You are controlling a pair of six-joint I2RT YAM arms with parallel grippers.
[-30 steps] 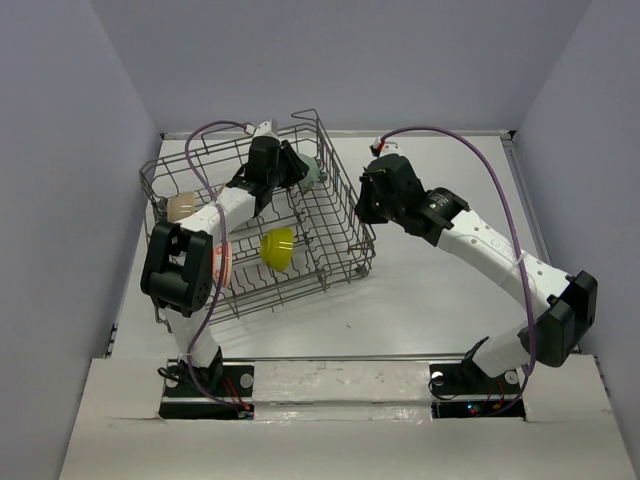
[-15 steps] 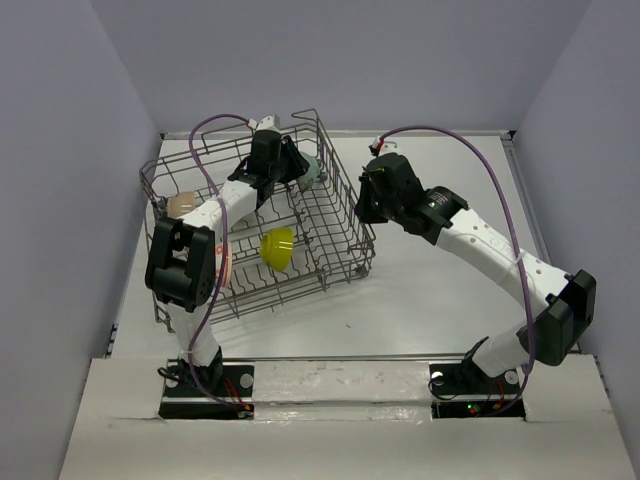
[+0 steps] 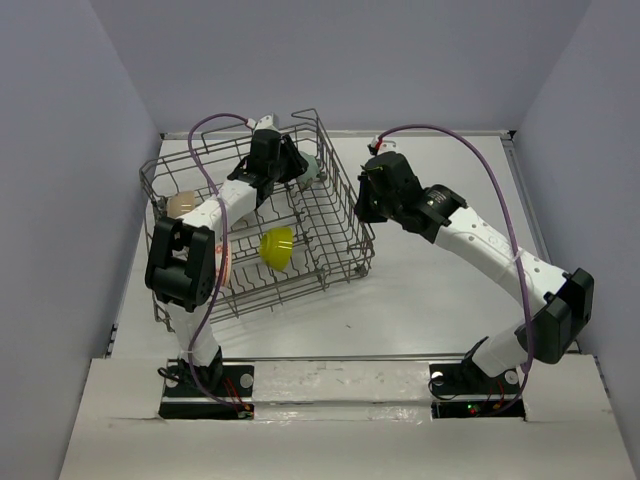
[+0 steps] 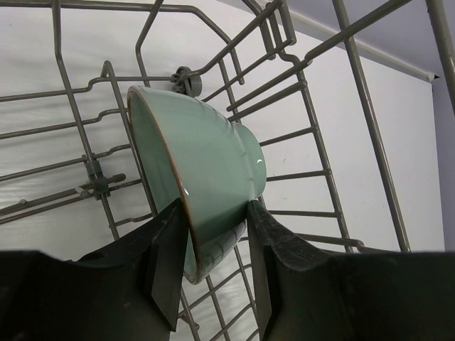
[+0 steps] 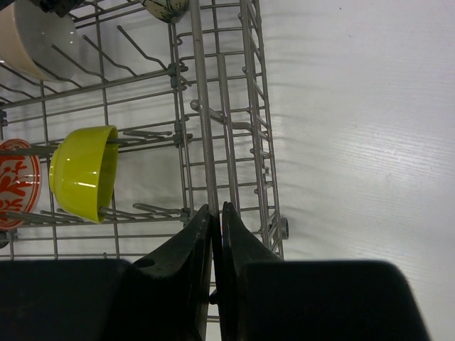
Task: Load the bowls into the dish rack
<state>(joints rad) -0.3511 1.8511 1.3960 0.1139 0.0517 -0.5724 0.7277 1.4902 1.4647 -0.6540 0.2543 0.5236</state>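
The grey wire dish rack (image 3: 340, 186) stands on the left half of the table. My left gripper (image 3: 298, 170) is inside its far right corner, shut on the rim of the pale celadon green bowl (image 4: 206, 170), which is held on edge among the wires; one finger is inside it, one outside (image 4: 259, 234). My right gripper (image 5: 217, 213) is shut on the rack's right rim wire (image 5: 201, 106). In the rack sit the yellow-green bowl (image 3: 277, 247), the orange-red patterned bowl (image 3: 226, 262) and a cream bowl (image 3: 183, 206). The second cream bowl is not clearly visible.
The rack sits skewed, its right side facing the right arm (image 3: 470, 235). White table (image 3: 440, 290) lies to the right of the rack. Grey walls close in the sides and back. Purple cables loop over both arms.
My left gripper has shifted slightly toward the rack's far corner with the green bowl. My right gripper stays on the rim wire. The rack and other bowls have not moved.
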